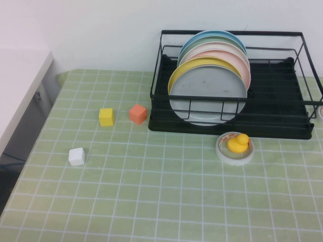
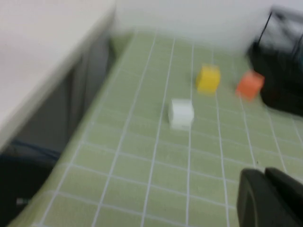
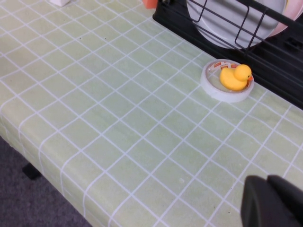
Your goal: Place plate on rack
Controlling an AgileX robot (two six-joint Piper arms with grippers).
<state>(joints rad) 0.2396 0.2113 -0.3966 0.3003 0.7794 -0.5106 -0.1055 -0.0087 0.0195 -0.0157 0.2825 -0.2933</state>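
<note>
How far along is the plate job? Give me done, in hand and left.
Done: the grey plate stands upright in the rack, foremost of the row, in front of the yellow plate. In hand: nothing; the left gripper is over the table's near left part and the right gripper is over its near right part, neither carrying anything. Left: judging by this, nothing but perhaps parking the arms.

Table [image 1: 151, 201] covered in pale green cloth, white grid lines. Plain white wall [image 1: 101, 30] behind. White counter [image 1: 20, 85] along left edge, grey panel below. Dark floor [image 3: 28, 198] past near table edge. Even, soft light.
</note>
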